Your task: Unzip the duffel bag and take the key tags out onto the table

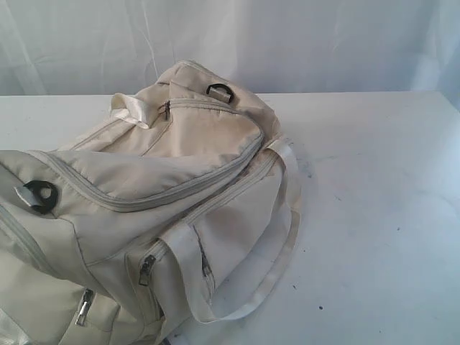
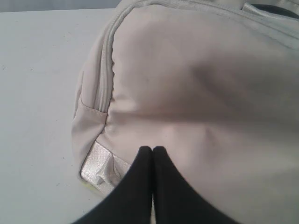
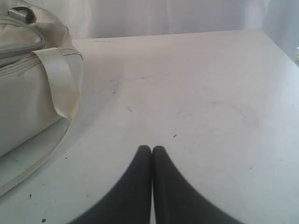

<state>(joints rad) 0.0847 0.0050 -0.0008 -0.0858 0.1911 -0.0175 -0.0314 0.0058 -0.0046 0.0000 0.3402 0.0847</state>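
The bag (image 1: 165,180) lies zipped on the bench (image 1: 374,201). The left hand (image 2: 152,150), fingers pressed together, points at the bag's end panel, close to the fabric. The right hand (image 3: 151,149), likewise pressed together, hovers over the bench beside the bag's strap (image 3: 58,79).

The large cream-white fabric duffel bag (image 1: 165,180) blocks the left and middle of the wide white tabletop (image 1: 374,215), running off the exterior view's left and lower edges, and its white webbing strap (image 1: 286,154) loops out flat on its right side. Beyond that strap the tabletop lies open to its far and right edges, and the black right gripper (image 3: 152,148), fingers pressed together, faces this bare stretch. The black left gripper (image 2: 153,149), likewise closed, points close at the bag's fabric wall.
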